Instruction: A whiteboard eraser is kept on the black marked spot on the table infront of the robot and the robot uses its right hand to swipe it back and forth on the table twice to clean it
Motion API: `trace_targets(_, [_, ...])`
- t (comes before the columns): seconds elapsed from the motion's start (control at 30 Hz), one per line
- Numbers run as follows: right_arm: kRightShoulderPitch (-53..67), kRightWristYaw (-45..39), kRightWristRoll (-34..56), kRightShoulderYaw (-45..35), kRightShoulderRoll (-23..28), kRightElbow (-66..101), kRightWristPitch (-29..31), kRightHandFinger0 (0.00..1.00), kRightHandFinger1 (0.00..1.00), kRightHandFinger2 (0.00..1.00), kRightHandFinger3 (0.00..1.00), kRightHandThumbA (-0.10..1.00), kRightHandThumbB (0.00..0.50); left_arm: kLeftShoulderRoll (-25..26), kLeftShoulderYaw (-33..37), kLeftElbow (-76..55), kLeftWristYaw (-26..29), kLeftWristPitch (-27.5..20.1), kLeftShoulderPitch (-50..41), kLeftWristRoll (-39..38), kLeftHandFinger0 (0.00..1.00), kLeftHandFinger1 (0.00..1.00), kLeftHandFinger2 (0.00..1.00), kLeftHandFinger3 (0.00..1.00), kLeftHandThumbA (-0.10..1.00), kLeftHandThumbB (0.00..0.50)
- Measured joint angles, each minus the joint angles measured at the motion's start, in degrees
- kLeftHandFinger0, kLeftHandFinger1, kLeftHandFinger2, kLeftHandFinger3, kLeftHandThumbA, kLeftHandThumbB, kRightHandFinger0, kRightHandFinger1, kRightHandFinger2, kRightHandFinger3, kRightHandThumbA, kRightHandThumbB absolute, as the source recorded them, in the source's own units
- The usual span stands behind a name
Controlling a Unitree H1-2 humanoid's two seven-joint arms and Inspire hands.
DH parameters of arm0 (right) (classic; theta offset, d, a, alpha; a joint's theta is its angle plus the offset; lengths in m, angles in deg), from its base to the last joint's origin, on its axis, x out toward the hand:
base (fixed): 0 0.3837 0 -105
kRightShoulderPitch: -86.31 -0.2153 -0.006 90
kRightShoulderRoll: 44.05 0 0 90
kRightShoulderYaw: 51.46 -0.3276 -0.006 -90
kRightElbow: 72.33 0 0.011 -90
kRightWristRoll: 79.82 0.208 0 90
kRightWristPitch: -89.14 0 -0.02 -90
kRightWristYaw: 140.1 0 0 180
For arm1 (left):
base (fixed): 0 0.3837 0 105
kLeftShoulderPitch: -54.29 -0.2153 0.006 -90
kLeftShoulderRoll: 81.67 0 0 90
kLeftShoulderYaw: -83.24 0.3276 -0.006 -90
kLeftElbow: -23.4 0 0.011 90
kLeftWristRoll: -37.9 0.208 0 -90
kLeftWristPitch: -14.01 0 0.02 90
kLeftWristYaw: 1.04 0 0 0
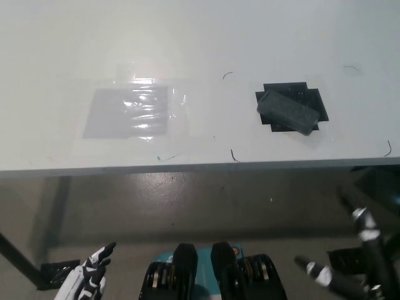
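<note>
A dark grey whiteboard eraser (pixel 287 112) lies tilted on the black marked spot (pixel 319 102) at the right of the white table (pixel 200 37). My black right hand (pixel 350 256) is raised in front of the table's front edge at the lower right, fingers spread, holding nothing, well short of the eraser. Resting low at the bottom left, my white left hand (pixel 87 278) shows only in part, its fingers apart and empty.
A shiny clear plastic sheet (pixel 134 111) is taped flat on the table's left half. Small black pen marks (pixel 234 155) dot the surface near the front edge. Grey floor (pixel 187 206) and a dark table leg (pixel 19 259) show below.
</note>
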Motion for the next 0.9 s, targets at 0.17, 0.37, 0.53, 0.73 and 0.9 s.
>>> trace_targets(0.17, [-10.86, -1.05, -1.84, -3.53, 2.32, 7.39, -6.29, 1.0, 1.0, 1.0, 1.0, 1.0, 0.286, 0.06, 0.02, -0.06, -1.13, 0.0, 0.54, -0.78, 1.0, 1.0, 1.0, 1.0, 0.99, 0.392])
trace_targets(0.37, [-23.42, -2.94, -3.94, -4.44, 5.38, 7.41, -13.98, 1.0, 1.0, 1.0, 1.0, 1.0, 0.334, 0.06, 0.03, -0.03, -1.66, 0.01, 0.58, -0.93, 1.0, 1.0, 1.0, 1.0, 0.98, 0.38])
trace_targets(0.53, [-35.58, -4.58, -5.41, -4.24, 7.9, 1.16, -19.9, 1.0, 1.0, 1.0, 1.0, 1.0, 0.357, 0.06, 0.02, -0.01, -2.05, 0.02, 0.6, -1.1, 1.0, 1.0, 1.0, 1.0, 0.98, 0.389])
trace_targets(0.73, [-50.1, -6.56, -8.18, -1.16, 10.21, -15.18, -25.84, 1.0, 1.0, 1.0, 1.0, 0.99, 0.361, 0.06, 0.02, -0.01, -2.46, 0.02, 0.57, -1.36, 1.0, 1.0, 1.0, 1.0, 0.98, 0.369])
trace_targets(0.9, [-59.57, -7.9, -9.83, 2.74, 10.24, -30.8, -29.43, 1.0, 1.0, 1.0, 1.0, 1.0, 0.408, 0.06, 0.01, 0.01, -2.64, 0.03, 0.55, -1.43, 1.0, 1.0, 1.0, 1.0, 0.98, 0.372])
